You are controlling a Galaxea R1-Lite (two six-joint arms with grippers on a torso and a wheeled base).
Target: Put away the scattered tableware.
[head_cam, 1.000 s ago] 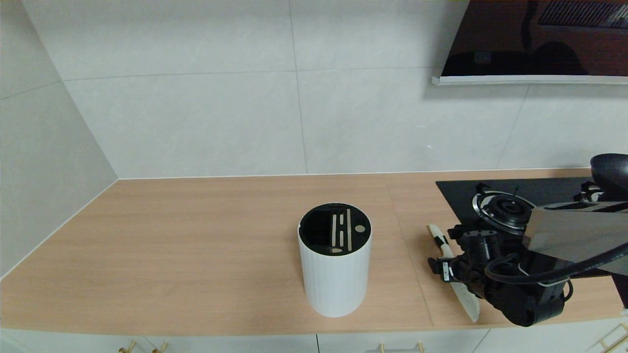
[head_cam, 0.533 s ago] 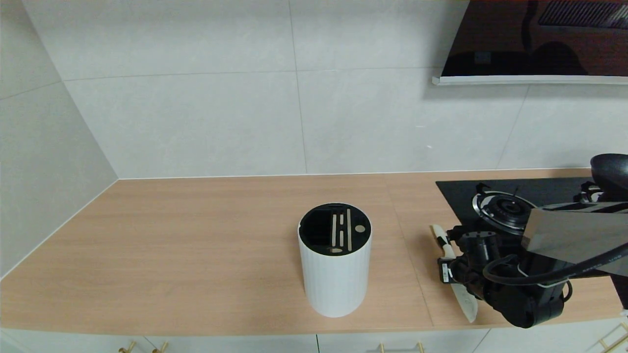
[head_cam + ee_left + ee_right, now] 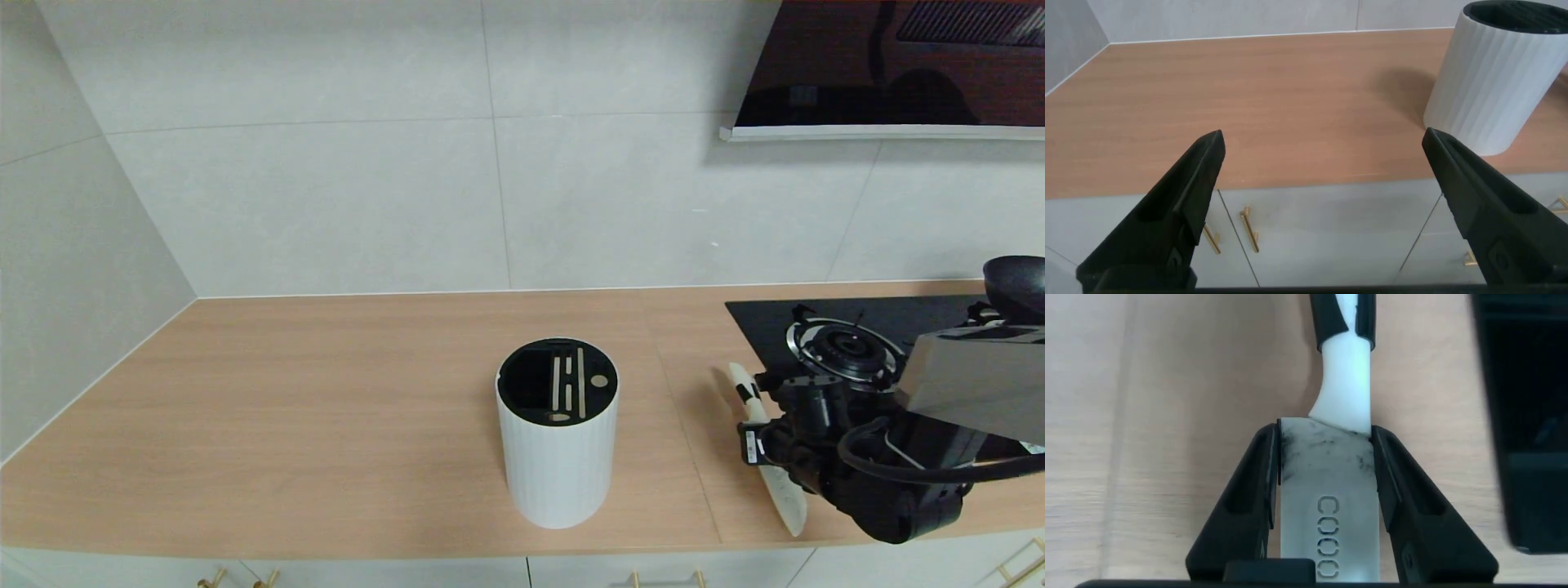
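The right gripper point(image 3: 1327, 441) clamps the white ceramic knife point(image 3: 1344, 384) by its smooth blade near the tabletop's front edge; it may swivel and miss the white ribbed cylindrical holder's point(image 3: 558, 465) slots

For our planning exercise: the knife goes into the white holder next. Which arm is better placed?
Right. Its hand is shut on the knife, to the right of the holder. The left hand is open, holds nothing and hangs by the counter's front edge, apart from the knife.
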